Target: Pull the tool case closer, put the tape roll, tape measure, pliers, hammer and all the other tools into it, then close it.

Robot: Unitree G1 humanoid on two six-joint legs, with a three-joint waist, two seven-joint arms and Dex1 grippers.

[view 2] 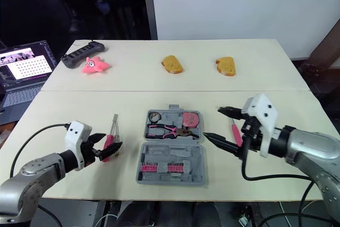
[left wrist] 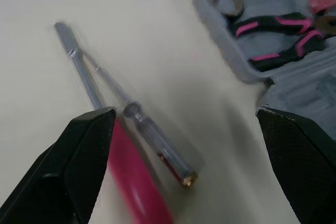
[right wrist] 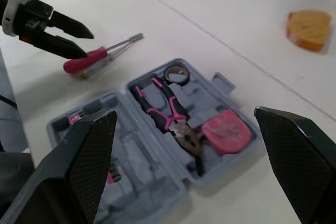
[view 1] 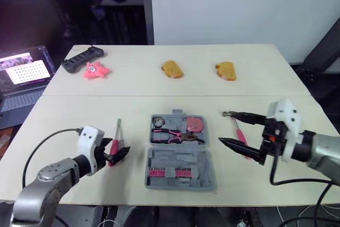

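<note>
So far you've got the tool case (view 1: 183, 159) open at mid worktop (view 1: 265, 78), near the front edge, w/ tape roll (view 1: 158, 122), pliers (view 1: 172, 136) & tape measure (view 1: 195, 124) seated inside. Left to do: hammer (view 1: 241, 137), just right of the case, plus pink screwdriver (left wrist: 134, 182) & tester screwdriver (left wrist: 157, 140) on its left, then close it. Your left gripper (view 1: 123, 154) is open, low at the pink handle. Your right gripper (view 2: 212, 122) is spread wide, reaching in over the hammer.

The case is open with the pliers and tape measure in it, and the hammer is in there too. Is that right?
Not quite. The hammer is not in the case; it lies on the table just right of it, as the left eye view shows. The case is open, and the pliers and tape measure are in it.
</note>
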